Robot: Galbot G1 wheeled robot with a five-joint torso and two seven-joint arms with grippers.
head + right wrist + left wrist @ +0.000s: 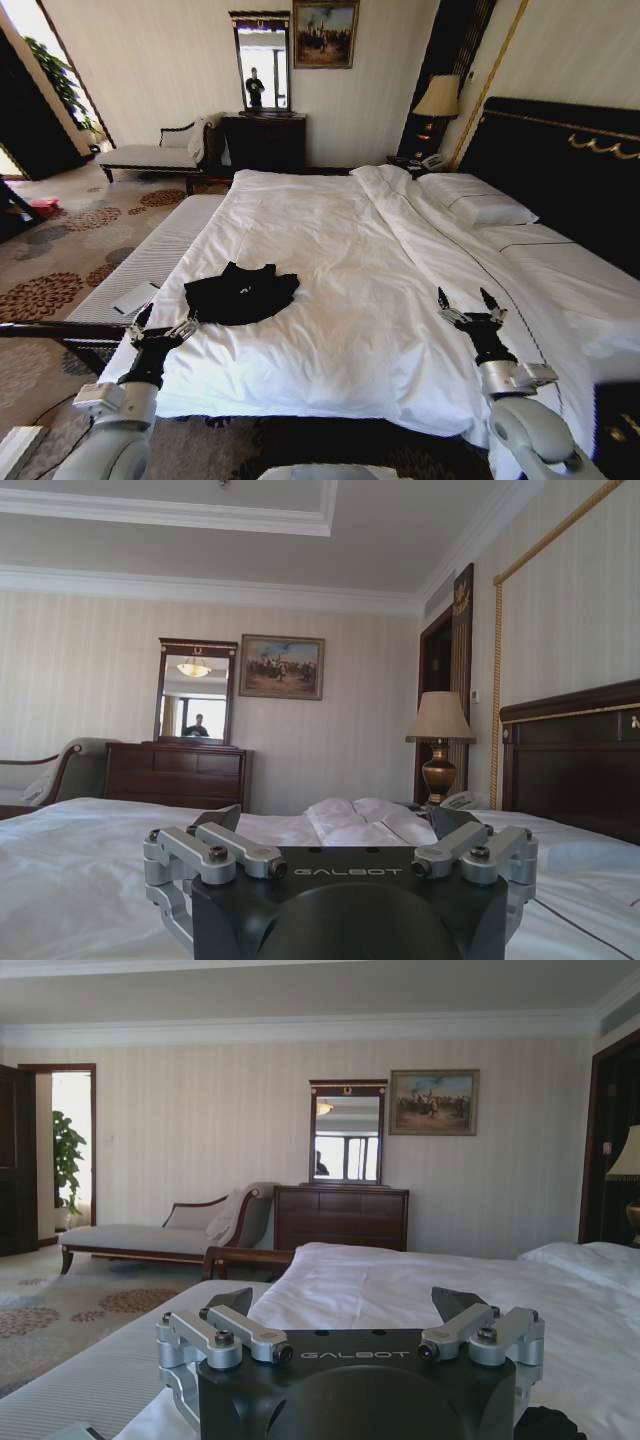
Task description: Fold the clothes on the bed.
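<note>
White bed [340, 250], black T-shirt [241, 292] spread flat, lying crosswise, left pincer [160, 322] and right pincer [468, 302] both released, empty.

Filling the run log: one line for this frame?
shirt: laid flat on bed, near left edge | left gripper: open, beside shirt, not touching | right gripper: open, over duvet, empty | fold: not started

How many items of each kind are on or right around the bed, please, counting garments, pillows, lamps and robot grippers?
Black short-sleeved T-shirt spread flat on the white double bed: 1
White pillows by the dark headboard: 2
Bedside lamp with cream shade: 1
Open grippers: 2, left gripper and right gripper
Total: 6
</note>
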